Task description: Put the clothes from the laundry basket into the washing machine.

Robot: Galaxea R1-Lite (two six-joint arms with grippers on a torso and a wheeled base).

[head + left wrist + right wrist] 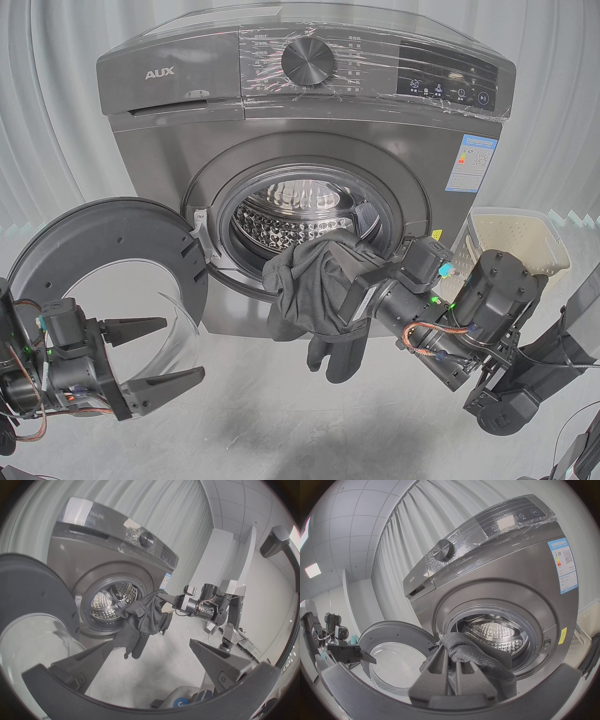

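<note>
A dark grey garment [312, 294] hangs in front of the washing machine's round opening [300, 215], its loose end dangling below the drum's lip. My right gripper [340, 275] is shut on this garment [475, 658], holding it just outside the opening [497, 636]. The grey washing machine [300, 125] stands with its door [100, 250] swung wide to the left. My left gripper [172, 353] stands open and empty, low at the left, in front of the door. From the left wrist view, the garment [142, 617] hangs from the right gripper [164, 598] beside the drum [111, 600].
A cream laundry basket [512, 240] stands on the floor right of the machine, behind my right arm; its wall [582, 636] shows beside the machine. The open door's glass bowl [175, 340] bulges near my left gripper. Bare grey floor [281, 419] lies in front.
</note>
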